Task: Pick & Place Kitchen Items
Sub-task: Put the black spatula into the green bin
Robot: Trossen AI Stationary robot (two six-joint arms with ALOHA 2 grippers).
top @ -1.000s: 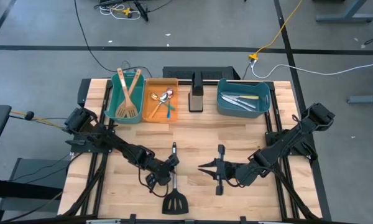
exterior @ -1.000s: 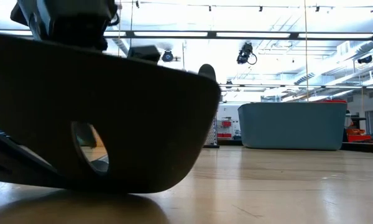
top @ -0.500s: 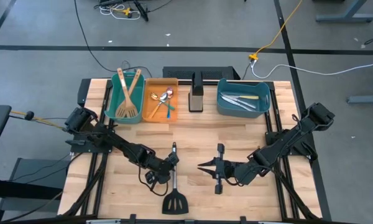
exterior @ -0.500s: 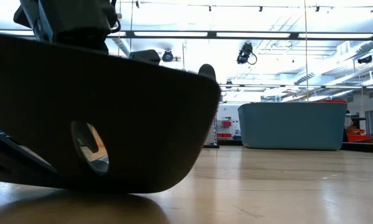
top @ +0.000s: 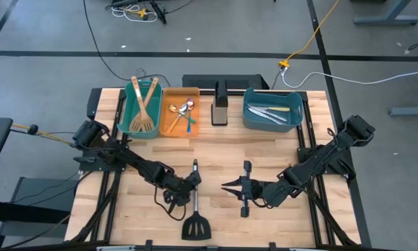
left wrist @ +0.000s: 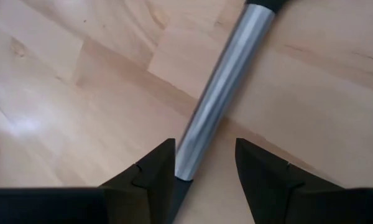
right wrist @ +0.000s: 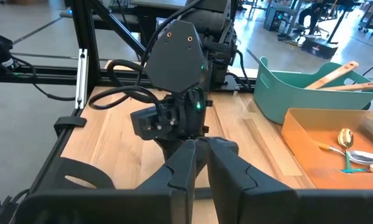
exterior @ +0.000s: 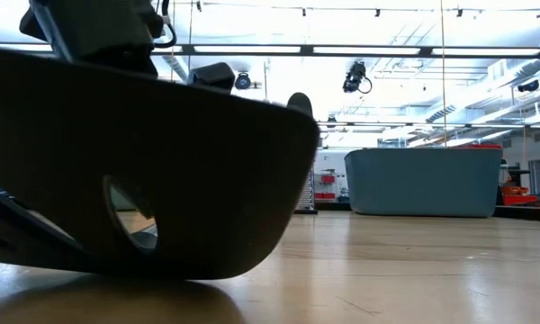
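Note:
A black slotted turner (top: 195, 209) with a steel handle (left wrist: 224, 81) lies flat on the wooden table near its front edge. Its head (exterior: 144, 171) fills the left half of the low view. My left gripper (top: 191, 183) is low over the handle and open. Its two fingers stand one on each side of the handle (left wrist: 205, 146). My right gripper (top: 225, 187) is slightly open and empty just to the right of the turner, pointing at the left gripper (right wrist: 199, 146). Wooden spatulas (top: 145, 104) lean in the teal bin, spoons (top: 183, 111) lie in the orange bin, and knives (top: 273, 113) lie in the blue bin. My left gripper comes at the turner's steel handle from above, its fingers across the handle. One finger (left wrist: 155, 171) lies right beside the handle's edge (left wrist: 185, 163). I cannot tell whether it touches. The other finger stands apart. The turner lies on the table.
The teal bin (top: 129, 115), orange bin (top: 168, 125) and blue bin (top: 251, 115) stand in a row at the table's far edge, with a dark upright item (top: 220, 104) between the orange and blue ones. Bare wood lies between the bins and the grippers.
My left gripper has shifted a little above the turner's handle. The turner lies as before.

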